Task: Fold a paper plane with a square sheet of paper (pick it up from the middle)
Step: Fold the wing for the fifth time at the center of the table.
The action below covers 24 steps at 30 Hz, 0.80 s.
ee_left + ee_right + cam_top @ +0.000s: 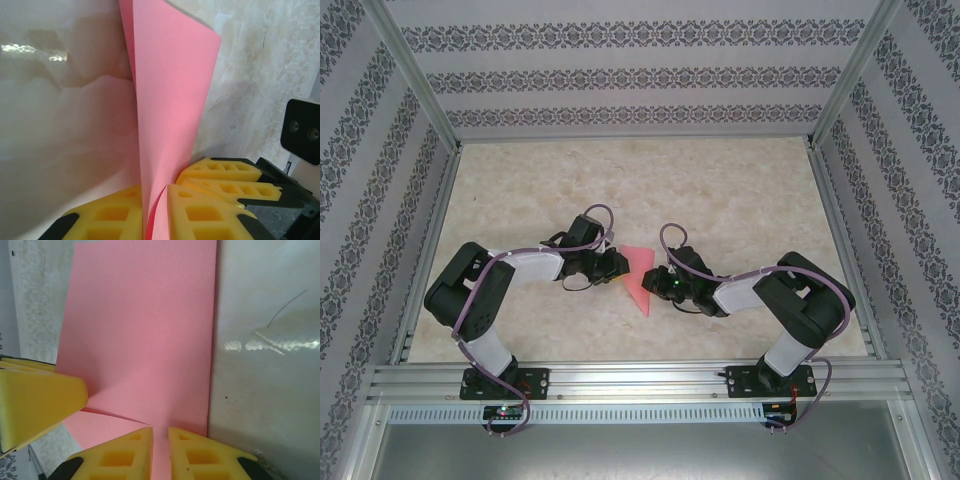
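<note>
**Paper sheet between both grippers at mid-table**

Paper sheet [638, 272], pink-red, sits at the middle of the overhead frame. It lies between the two arms and above the pale marbled table [740, 200]. From that height it reads as a narrow wedge whose point aims toward the bottom of the frame. How many layers are folded into it cannot be made out there.

The left gripper [617, 265] meets the sheet from the left of the frame. In the left wrist view its yellow fingers [117, 215] are slightly apart and closing at the bottom centre with the paper [170, 100] between them. From there the sheet rises up the middle of the frame in a soft curl, with a lengthwise bend along its left side. The table surface [265, 60] lies behind it. More yellow finger blocks show at lower right, just beside these fingers.

The right gripper [661, 281] comes in from the right of the overhead frame, its tip touching the sheet. In the right wrist view its jaws are likewise slightly apart at the lower part [160, 440] of the paper [145, 325]. The paper stands up flat and broad across the upper left and centre. A crease runs across it just above the fingertips [122, 452]. A yellow finger of the left gripper [40, 400] reaches in from the left edge and touches the sheet near that crease. The glossy table [265, 390] shows on the right.
</note>
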Tool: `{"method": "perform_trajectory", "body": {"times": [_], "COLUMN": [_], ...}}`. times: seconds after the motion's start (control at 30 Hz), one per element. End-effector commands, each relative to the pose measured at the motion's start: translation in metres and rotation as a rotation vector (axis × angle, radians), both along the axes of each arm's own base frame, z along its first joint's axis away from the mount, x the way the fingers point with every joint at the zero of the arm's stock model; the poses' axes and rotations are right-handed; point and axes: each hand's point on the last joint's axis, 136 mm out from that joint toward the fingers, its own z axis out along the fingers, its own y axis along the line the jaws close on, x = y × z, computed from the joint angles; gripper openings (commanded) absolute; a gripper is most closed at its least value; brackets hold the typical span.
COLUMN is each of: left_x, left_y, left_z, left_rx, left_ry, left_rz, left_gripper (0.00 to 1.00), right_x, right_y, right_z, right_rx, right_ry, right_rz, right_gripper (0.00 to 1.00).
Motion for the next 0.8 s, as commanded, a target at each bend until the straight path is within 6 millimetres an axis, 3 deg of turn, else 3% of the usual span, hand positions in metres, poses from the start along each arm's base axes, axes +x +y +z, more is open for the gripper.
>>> {"method": "perform_trajectory", "body": {"times": [0.0,0.2,0.4,0.57,0.77], "left_x": [0.004,0.004,0.003,0.004,0.004], "left_y": [-0.009,-0.005,0.005,0.011,0.009], "left_z": [0.007,0.013,0.016,0.019,0.018], "left_rx": [-0.029,-0.023,-0.008,0.009,0.022], "left_ry": [-0.034,-0.039,-0.006,-0.003,0.011], "left_rz": [-0.022,0.007,0.103,0.152,0.144], "left_gripper": [0.14,0.04,0.00,0.00,0.00], "right_x": [-0.007,-0.004,-0.006,-0.019,-0.034], "right_y": [-0.019,-0.025,-0.034,-0.046,-0.022], "right_z": [-0.039,-0.025,0.030,0.066,0.083], "right_rx": [-0.164,-0.207,-0.287,-0.425,-0.533], "right_ry": [0.066,0.035,-0.137,-0.356,-0.676], "right_rz": [-0.007,-0.003,0.001,0.021,0.160], "right_gripper": [0.17,0.20,0.39,0.39,0.42]}}
